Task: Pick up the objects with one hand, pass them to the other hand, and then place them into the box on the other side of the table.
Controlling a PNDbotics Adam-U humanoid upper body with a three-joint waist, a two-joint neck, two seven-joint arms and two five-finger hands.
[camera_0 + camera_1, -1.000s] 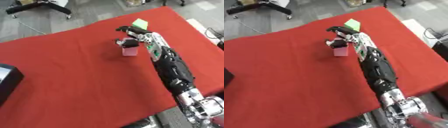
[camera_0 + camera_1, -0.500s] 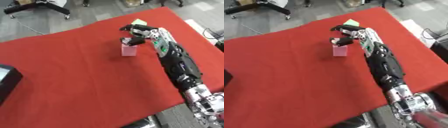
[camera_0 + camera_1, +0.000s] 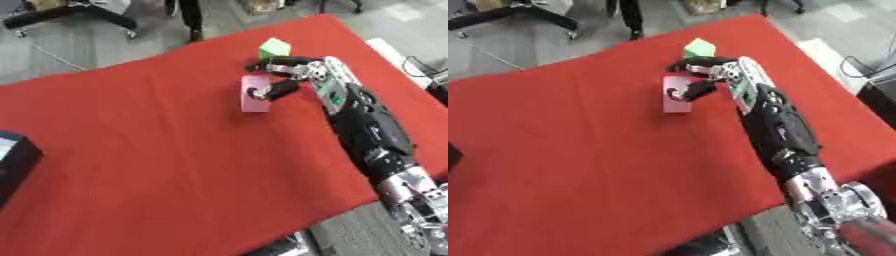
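Observation:
A pink block stands upright on the red table, right of centre towards the far side. My right hand comes in from the lower right and is open round it: the fingers arch over its far top edge and the thumb lies on its near face. The block still rests on the cloth. A green block sits just beyond the hand near the far edge. A dark box shows at the left edge. My left hand is in no view.
The table's far edge runs diagonally behind the green block, with grey floor and a chair base beyond. White and dark equipment stands off the right edge. Open red cloth lies between the pink block and the dark box.
My right hand has reached a little farther along the table, and its thumb and fingers now stand open round the pink block. Neither block has moved.

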